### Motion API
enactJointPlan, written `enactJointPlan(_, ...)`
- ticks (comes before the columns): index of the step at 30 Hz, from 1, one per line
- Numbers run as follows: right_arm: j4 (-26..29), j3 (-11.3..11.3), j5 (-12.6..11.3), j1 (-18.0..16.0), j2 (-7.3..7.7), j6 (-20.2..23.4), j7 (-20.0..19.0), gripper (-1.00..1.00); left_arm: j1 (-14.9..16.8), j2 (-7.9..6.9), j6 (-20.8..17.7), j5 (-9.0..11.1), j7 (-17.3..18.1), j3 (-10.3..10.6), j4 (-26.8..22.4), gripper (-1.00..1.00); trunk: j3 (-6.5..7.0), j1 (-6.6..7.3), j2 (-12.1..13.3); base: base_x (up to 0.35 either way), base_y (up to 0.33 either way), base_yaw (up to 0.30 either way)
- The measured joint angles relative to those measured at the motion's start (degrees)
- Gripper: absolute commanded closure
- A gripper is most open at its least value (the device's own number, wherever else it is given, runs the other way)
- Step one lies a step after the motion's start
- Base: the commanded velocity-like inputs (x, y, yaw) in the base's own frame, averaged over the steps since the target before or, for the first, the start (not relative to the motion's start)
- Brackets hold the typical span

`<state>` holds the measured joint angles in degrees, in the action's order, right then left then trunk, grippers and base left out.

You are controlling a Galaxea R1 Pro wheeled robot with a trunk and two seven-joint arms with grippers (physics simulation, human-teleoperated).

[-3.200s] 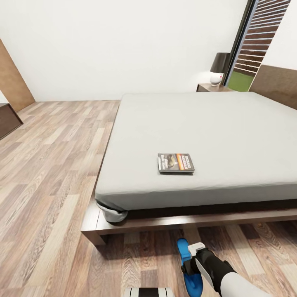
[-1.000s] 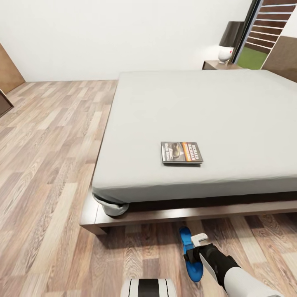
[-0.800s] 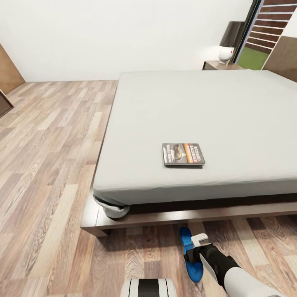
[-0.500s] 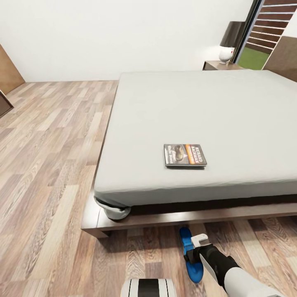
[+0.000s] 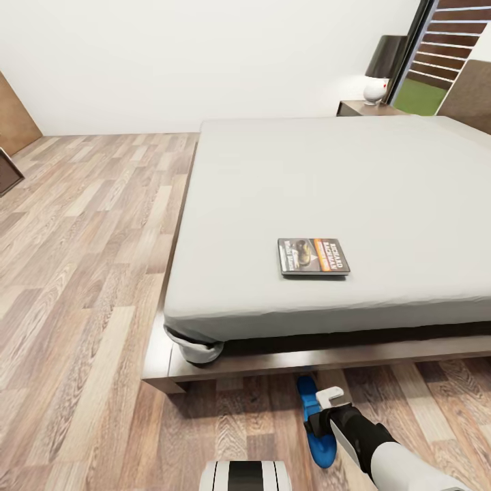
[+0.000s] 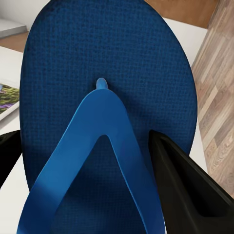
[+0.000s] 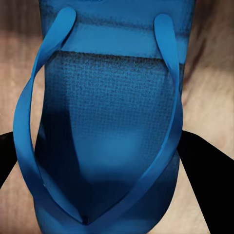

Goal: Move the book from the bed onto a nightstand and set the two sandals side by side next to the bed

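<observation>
Brown wood-plank floor (image 5: 82, 273) and white walls, seen from the head camera facing a long side of the bed (image 5: 327, 177). Plain grey mattress on a dark wood frame, with a loose fold of sheet hanging at the near left corner. Lying flat on the mattress, close to the near long edge and roughly midway across the visible part: the book (image 5: 314, 256), orange band and white lettering up. Standing at the far side by the head of the bed: a nightstand (image 5: 361, 107), carrying a white-based lamp (image 5: 379, 68) with a dark shade, just beside the tall dark-framed window (image 5: 436, 54).

Low in the head view, over the floor just short of the bed frame: the right gripper (image 5: 322, 414), clamped across the right-hand sandal (image 5: 315, 436), bright blue, its long axis pointing toward the bed. From the right wrist camera, the same sandal (image 7: 109, 122) strap side up, its edges pinched between the two black fingers (image 7: 207, 170), blurred wood floor behind.

From the left wrist camera: the left gripper (image 6: 97, 170), likewise closed on the left-hand sandal (image 6: 107, 73), blue strap toward the lens, black fingers (image 6: 185, 190) pressing both edges, with a white surface and a strip of plank floor behind
</observation>
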<state>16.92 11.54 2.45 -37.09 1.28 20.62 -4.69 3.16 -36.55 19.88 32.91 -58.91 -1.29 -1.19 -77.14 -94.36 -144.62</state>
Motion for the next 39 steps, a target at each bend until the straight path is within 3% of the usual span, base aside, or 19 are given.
enactJointPlan(18, -0.1, 0.0, 0.1, 0.0, 0.09, -1.8, 0.0, 1.0, 0.0, 0.08, 0.0, 0.0, 0.0, 0.0, 0.0, 1.0, 0.0, 0.0, 0.0, 0.009, 0.016, 0.0)
enactJointPlan(34, 0.3, 0.0, 0.0, 0.0, -0.02, -2.2, 0.0, 1.0, 0.0, 0.08, -0.1, 0.0, 0.0, 0.0, 0.0, 1.0, -3.54, -0.42, -0.2, 0.0, 0.0, 0.0)
enactJointPlan(39, 0.5, -0.1, 0.0, 0.0, -0.05, -3.0, 0.0, 1.0, 0.0, 0.0, -0.1, 0.0, -0.1, 0.0, 0.1, 1.0, -3.55, -0.41, -0.2, 0.0, 0.0, 0.0)
